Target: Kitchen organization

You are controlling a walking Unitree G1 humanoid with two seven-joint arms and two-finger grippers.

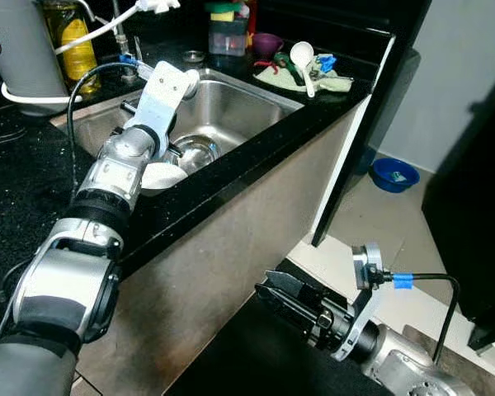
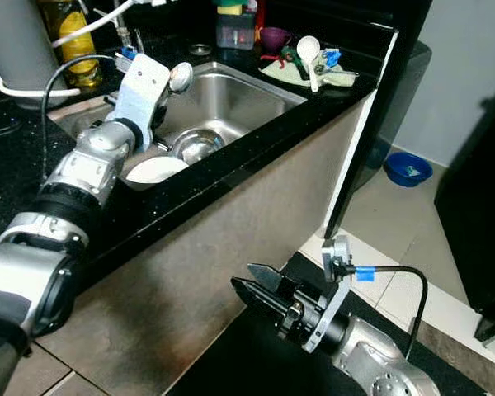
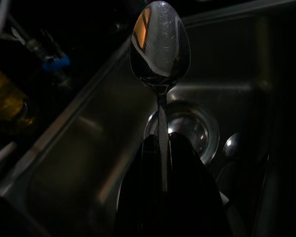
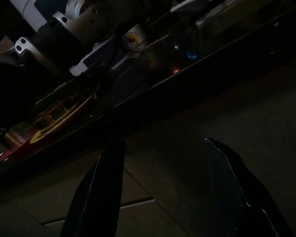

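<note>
The left claw [image 3: 163,148] is closed on the handle of a shiny stainless-steel spoon [image 3: 160,47], which it holds bowl-up above the stainless-steel sink basin [image 1: 256,103] set into the black speckled stone desk [image 1: 231,173]. Below the spoon lie a round steel bowl [image 1: 196,153] and a white plate [image 1: 161,176] in the basin. The right claw [image 2: 260,289] is held level in front of the cabinet face, at about the height of the desk top, its two black fingers [image 4: 101,187] spread apart and holding nothing.

This looks like the clearing step: the spoon is lifted free of the sink and needs a resting place. At the far corner of the desk a green cloth [image 1: 301,81] carries a white ladle [image 1: 304,59] and other utensils, beside a purple cup [image 1: 268,43]; that seems a likely spot. The next move probably calls for carrying the spoon over the basin's rim without tipping it, clear of the tap hoses [image 1: 128,59], then opening only once it rests down.
</note>
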